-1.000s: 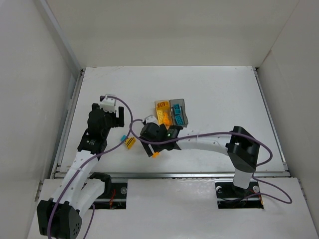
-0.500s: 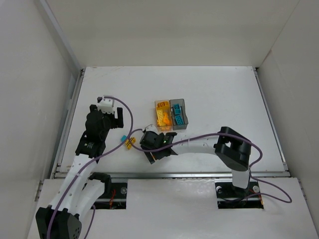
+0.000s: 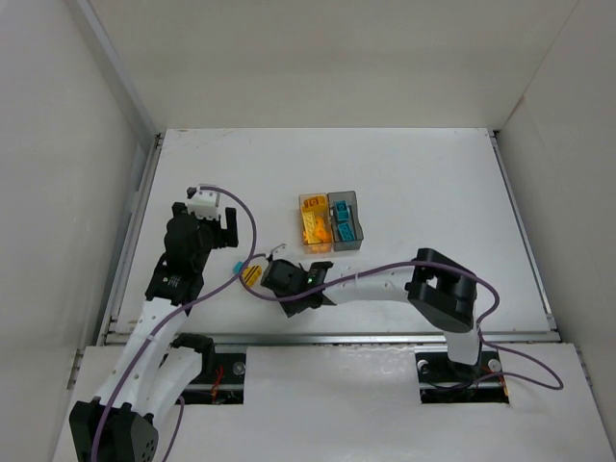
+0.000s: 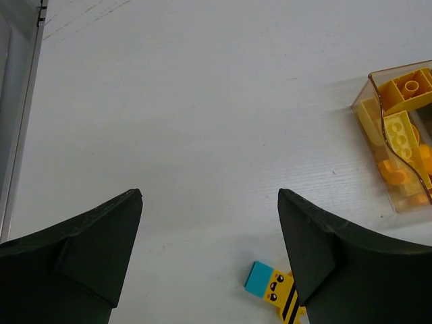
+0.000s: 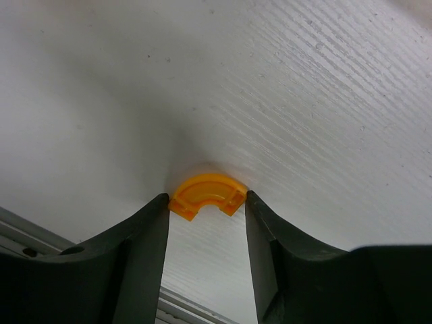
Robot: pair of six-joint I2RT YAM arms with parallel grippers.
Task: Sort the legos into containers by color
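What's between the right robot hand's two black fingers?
An orange half-ring lego sits there on the white table, touching both fingers. The right wrist view shows it.

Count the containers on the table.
2: the amber bin and the grey bin, side by side mid-table, with the amber one on the left. None appears hidden.

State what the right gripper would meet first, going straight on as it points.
Likely the white table: the right gripper points at it, pinching the orange curved lego, seemingly close above.
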